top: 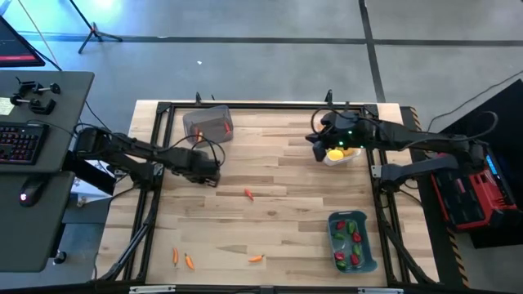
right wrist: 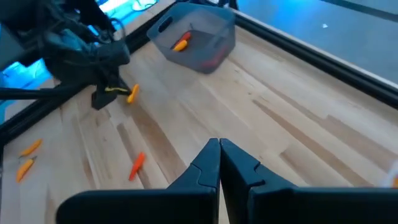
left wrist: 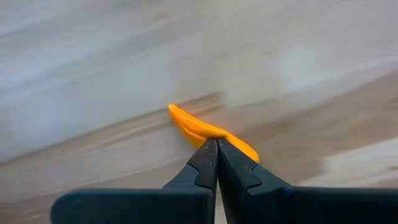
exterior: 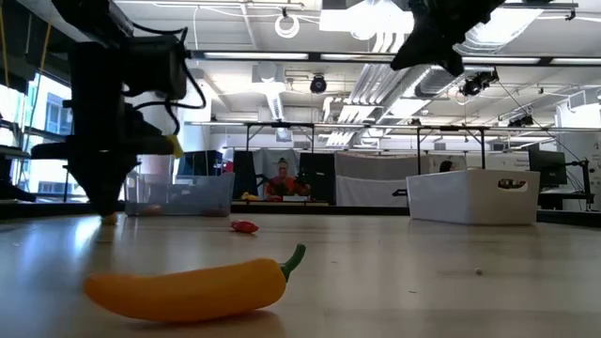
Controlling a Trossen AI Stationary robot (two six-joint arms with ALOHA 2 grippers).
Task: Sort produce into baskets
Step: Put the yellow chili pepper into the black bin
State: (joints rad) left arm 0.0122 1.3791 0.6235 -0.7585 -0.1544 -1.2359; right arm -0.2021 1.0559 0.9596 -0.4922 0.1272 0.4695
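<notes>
My left gripper (top: 209, 173) is shut on a small orange carrot (left wrist: 208, 132) just in front of the smoky grey basket (top: 208, 122), which holds a carrot and two red pieces. It also shows in the right wrist view (right wrist: 115, 92) and the low view (exterior: 105, 202). My right gripper (right wrist: 219, 149) is shut and empty, above the near-left rim of the white basket (top: 341, 157), which holds yellow fruits. The blue-grey basket (top: 352, 242) at the near right holds red and green peppers. Loose carrots lie on the table (top: 248, 193), (top: 174, 255), (top: 257, 259). My left gripper pinches the carrot about its middle (left wrist: 214, 135) between its two fingers. The fingers come from above, pointing down, and lie across it, so both ends stick out sideways (right wrist: 131, 93). The carrot is level and close above the wood; whether it touches the table I cannot tell.
An orange-yellow piece with a green stem (exterior: 188, 286) lies close to the low camera. A small red piece (exterior: 244, 226) lies mid-table. A black frame (top: 245, 106) runs round the table's edges. A desk with a keyboard (top: 20, 143) stands to the left.
</notes>
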